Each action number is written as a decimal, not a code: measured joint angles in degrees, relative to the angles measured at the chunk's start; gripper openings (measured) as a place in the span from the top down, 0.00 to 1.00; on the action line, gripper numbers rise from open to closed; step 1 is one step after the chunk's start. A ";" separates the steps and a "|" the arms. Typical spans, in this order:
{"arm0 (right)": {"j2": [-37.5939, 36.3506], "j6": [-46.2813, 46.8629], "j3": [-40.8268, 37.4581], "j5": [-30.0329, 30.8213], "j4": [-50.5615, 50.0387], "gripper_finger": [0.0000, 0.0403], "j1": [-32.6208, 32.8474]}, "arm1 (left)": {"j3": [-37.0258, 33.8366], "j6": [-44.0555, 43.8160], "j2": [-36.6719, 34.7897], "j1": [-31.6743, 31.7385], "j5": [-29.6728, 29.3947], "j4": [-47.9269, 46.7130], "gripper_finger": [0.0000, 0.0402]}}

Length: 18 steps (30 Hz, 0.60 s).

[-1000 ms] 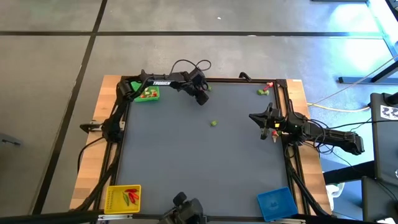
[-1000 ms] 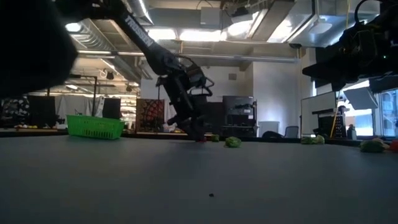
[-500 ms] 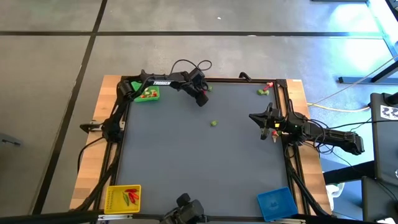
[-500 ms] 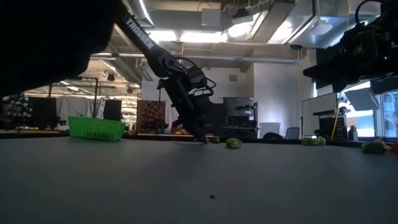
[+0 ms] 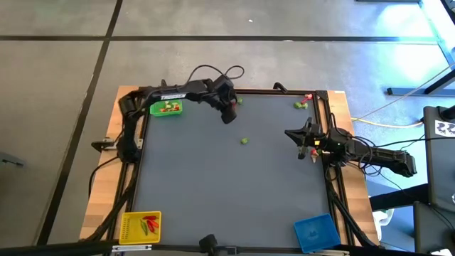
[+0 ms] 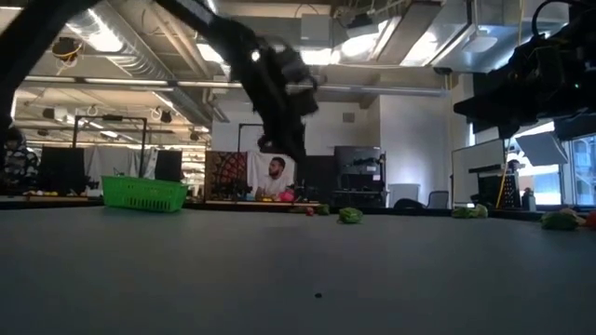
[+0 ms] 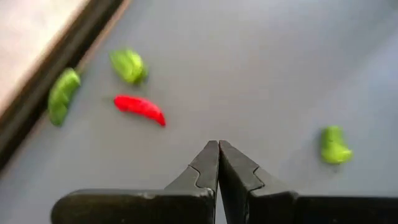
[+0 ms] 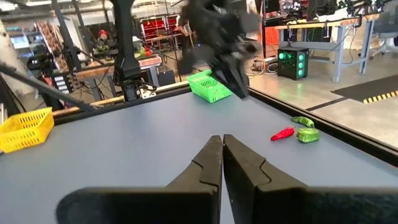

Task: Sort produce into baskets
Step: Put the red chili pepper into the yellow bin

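Currently the left hand hangs raised above the worktop near its far edge, fingers pressed together, holding nothing. Just ahead of it lie a red piece and two green pieces, one more green piece apart to the side. The green basket sits near this hand, holding several pieces. Right hand waits at the right edge, fingers pressed together. Yellow basket and blue basket stand well apart from both hands, at the near corners.
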 joint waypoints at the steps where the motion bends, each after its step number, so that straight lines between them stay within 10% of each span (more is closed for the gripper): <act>1: 0.00 0.69 0.00 0.17 0.08 0.96 0.00 | -0.28 0.34 -1.41 -1.04 -1.55 -0.30 0.99; 18: 15.64 5.72 1.14 10.05 9.35 0.96 -0.02 | -38.85 -2.20 -29.07 -12.34 -7.93 36.44 0.99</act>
